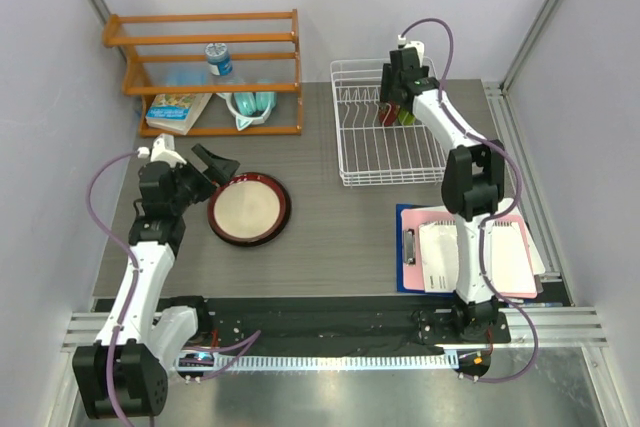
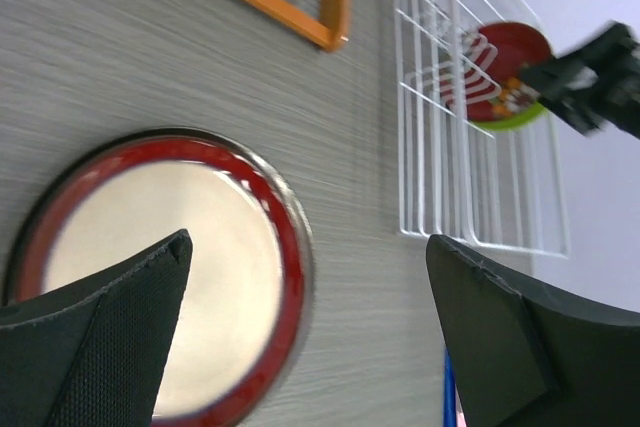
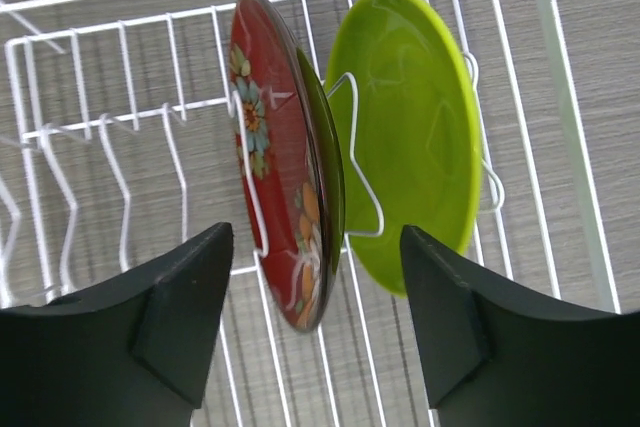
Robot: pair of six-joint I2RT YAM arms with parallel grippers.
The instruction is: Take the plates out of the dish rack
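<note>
Right wrist: right gripper [image 3: 315,247] spread astride dark red plate [image 3: 270,147]; pinch rim squarely, lift straight.
Left gripper [image 2: 310,245]: spread, empty.

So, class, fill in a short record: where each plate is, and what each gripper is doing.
On table: maroon-rimmed plate, flat, outside the dish rack
In rack: dark red plate and lime green plate, standing upright
Left gripper: jaws open, by the maroon-rimmed plate, holding nothing
Right gripper: jaws open either side of the dark red plate, not gripping
Left to unload: two plates in view
</note>
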